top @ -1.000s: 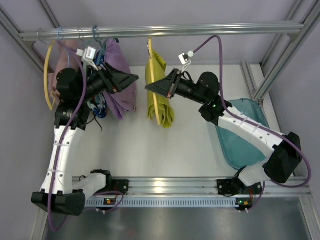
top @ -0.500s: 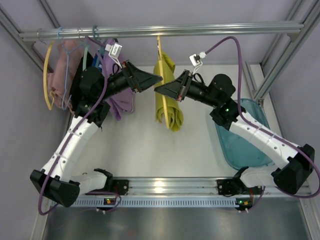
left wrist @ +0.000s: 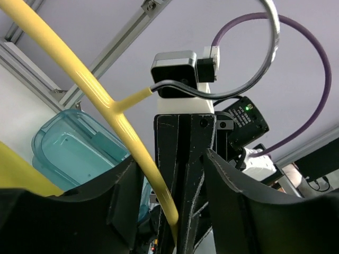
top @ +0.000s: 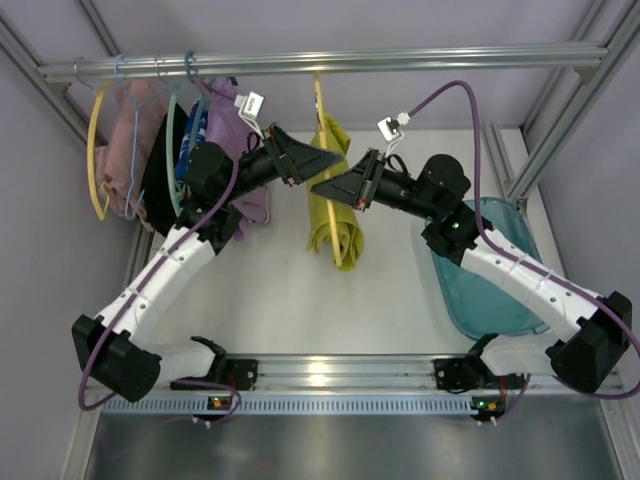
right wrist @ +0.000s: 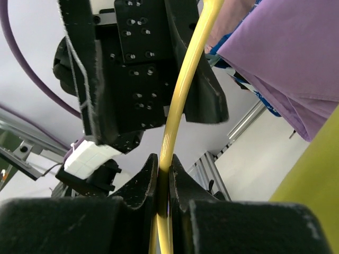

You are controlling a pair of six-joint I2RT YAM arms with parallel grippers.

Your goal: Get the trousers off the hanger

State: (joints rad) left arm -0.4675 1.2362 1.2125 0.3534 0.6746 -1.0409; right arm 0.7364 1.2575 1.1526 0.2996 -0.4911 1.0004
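The yellow hanger (top: 321,118) hangs from the rail with the yellow-green trousers (top: 330,205) draped over it. My right gripper (top: 322,187) is shut on the hanger's thin bar (right wrist: 185,79), which runs up between its jaws (right wrist: 163,159). My left gripper (top: 332,160) faces it from the left, open, with the yellow bar (left wrist: 100,95) passing between its spread jaws (left wrist: 172,159) close to the left one. The right gripper's black fingers (left wrist: 185,137) stand just beyond. A trouser edge shows in the right wrist view (right wrist: 318,174).
The metal rail (top: 450,57) crosses the back. At its left hang an empty yellow hanger (top: 95,150), a pink garment (top: 130,130), teal hangers (top: 176,120) and a purple garment (top: 232,125). A teal tub (top: 480,275) lies at the right.
My left arm has swung right from the purple garment to the hanger, and its open jaws now straddle the bar. My right gripper still grips the hanger, which first shifted right.
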